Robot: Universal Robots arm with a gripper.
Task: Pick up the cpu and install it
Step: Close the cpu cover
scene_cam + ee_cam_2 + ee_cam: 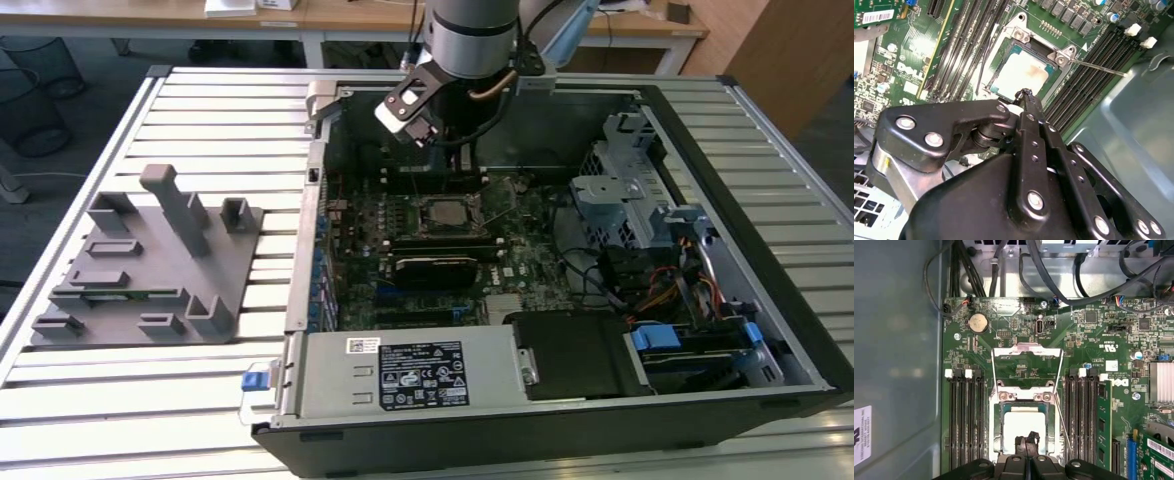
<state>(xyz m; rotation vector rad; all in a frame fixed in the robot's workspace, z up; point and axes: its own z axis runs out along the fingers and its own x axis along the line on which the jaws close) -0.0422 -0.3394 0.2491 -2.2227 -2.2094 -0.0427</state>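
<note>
Slatted metal table [160, 400], office desks [347, 15] behind. Open computer case [534, 440] on table, grey holder block [147, 270] at its 9 o'clock in exterior view. Arm [474, 35] over case's 12 o'clock end. End effector [1027, 439] narrow, pinched together, empty, just above cpu [1024, 424] seated in socket [995, 432], load frame [1026, 354] flipped open.

Premises: a lab or office test area. An open computer case [441, 445] lies on a slatted metal bench [134, 390]; wooden desks [360, 15] and a mesh bin [30, 110] stand beyond it
</note>
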